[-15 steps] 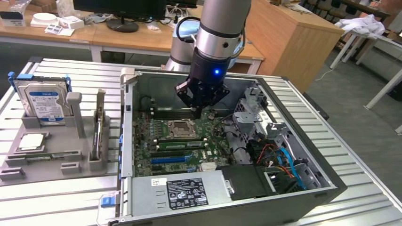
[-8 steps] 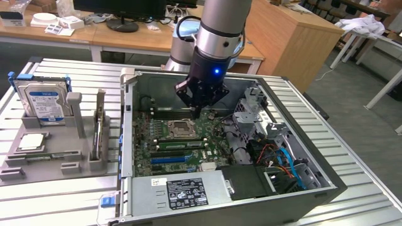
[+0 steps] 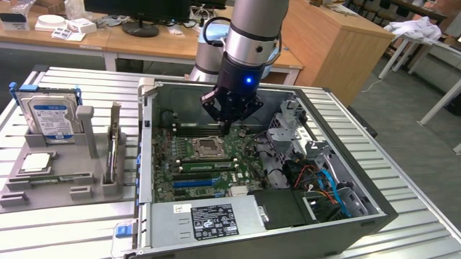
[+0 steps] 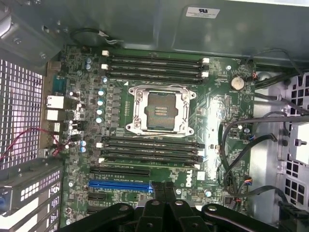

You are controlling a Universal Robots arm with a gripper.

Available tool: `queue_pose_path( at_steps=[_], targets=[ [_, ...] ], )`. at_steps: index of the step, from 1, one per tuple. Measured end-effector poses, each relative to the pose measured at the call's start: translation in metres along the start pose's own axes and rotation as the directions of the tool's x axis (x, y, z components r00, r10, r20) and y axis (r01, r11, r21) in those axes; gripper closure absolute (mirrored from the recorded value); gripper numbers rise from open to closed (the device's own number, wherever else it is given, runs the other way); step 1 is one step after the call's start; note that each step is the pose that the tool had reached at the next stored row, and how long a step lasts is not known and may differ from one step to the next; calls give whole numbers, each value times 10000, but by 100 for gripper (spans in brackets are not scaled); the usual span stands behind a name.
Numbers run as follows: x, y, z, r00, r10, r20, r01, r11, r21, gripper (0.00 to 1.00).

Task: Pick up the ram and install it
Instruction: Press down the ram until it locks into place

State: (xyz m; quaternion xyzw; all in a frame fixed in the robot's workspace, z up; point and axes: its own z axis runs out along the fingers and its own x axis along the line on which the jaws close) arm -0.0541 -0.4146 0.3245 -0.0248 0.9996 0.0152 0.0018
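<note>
Outside, the black gripper (image 3: 225, 129) hangs over the green motherboard (image 3: 209, 162), fingers (image 4: 164, 191) pressed together, empty; the wrist view shows bare black memory slots (image 4: 154, 60).

A robotics lab is showing itself here: an open computer case (image 3: 252, 178) is sitting on a ribbed metal surface (image 3: 403, 178), wooden desks (image 3: 72, 38) standing far behind.

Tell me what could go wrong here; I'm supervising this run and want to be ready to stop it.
The shut gripper hangs well above the motherboard; a drift down could scrape components. The open CPU socket lies nearby and is probably easy to damage. Loose cables beside it could snag.
</note>
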Motion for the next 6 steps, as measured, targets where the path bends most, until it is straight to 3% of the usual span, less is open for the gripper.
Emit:
queue_pose_path(
  at_steps=[6],
  targets=[
    [0,0,0,10000,9,1,-9,10000,0,89]
  ],
)
